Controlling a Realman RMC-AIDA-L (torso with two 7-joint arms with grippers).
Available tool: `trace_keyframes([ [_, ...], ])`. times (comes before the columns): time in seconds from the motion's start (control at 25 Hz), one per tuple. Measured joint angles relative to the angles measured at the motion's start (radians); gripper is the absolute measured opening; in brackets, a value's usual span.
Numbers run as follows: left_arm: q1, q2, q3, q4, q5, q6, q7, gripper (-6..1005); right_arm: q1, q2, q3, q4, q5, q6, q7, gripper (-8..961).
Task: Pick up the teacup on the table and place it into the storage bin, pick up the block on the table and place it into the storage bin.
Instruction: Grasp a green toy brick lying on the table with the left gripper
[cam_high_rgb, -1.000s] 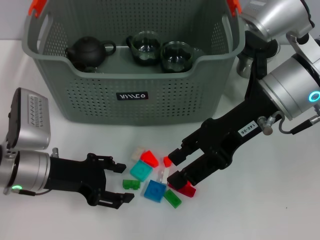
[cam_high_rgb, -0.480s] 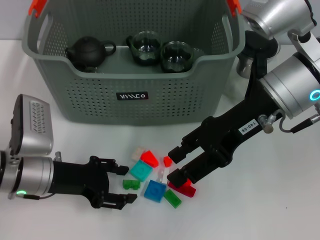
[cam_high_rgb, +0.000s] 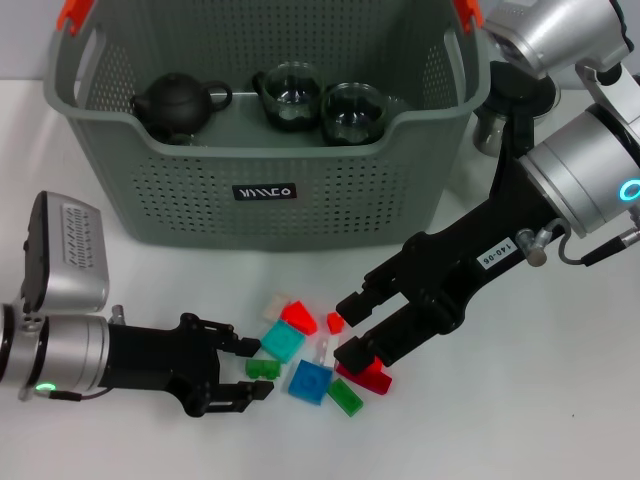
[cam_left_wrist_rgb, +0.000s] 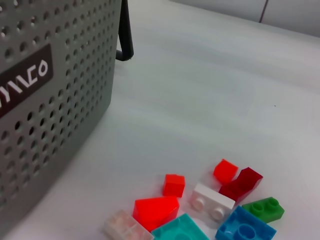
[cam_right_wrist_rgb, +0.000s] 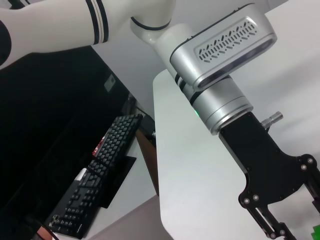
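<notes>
While both arms converge over a scatter of toy bricks, the left end effector (cam_high_rgb: 245, 370) slants down to the white worktop (cam_high_rgb: 560, 420) with its black fingers spread open, a small green block (cam_high_rgb: 262, 368) sitting just between the tips — a stance that reads as lining up for a pinch. Opposite, the right end effector (cam_high_rgb: 350, 327) reaches down at a slant from the far side of the pile, its fingers also parted, one tip well clear of a small red block (cam_high_rgb: 335, 322) and the other over a dark red brick (cam_high_rgb: 368, 377); neither hand grips anything.

Between them lie a teal block (cam_high_rgb: 283, 342), a blue brick (cam_high_rgb: 310, 381), a white brick (cam_left_wrist_rgb: 213, 201) and a bright red sloped piece (cam_high_rgb: 298, 317), all loose and close together, so a clean grasp on one probably means nudging its neighbours.

Just behind the pile stands the storage bin (cam_high_rgb: 270, 190), its perforated grey-green wall and black label facing the robot. Inside rest a dark teapot (cam_high_rgb: 180, 103) and two glass teacups (cam_high_rgb: 320, 103), suggesting the cup half of the job is done and the blocks remain.
</notes>
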Motion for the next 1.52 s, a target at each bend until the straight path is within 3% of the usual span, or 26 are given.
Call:
trace_keyframes([
  [0.2,0.000,0.000,0.000,-0.005,-0.015,-0.001,0.018,546,-0.001,0.000,0.009,0.000,0.000,0.000,0.000,703],
  [1.16,0.000,0.001,0.000,-0.039,-0.020,-0.041,0.038,484,-0.003,0.002,0.011,0.000,0.000,0.001,0.000,703],
  [1.36,0.000,0.002,-0.002,-0.042,-0.020,-0.054,0.038,332,-0.003,0.002,0.012,0.000,0.001,0.001,0.000,703],
  [1.52,0.000,0.002,-0.002,-0.042,-0.020,-0.055,0.038,282,-0.003,0.002,0.013,0.000,0.004,0.001,0.000,703],
])
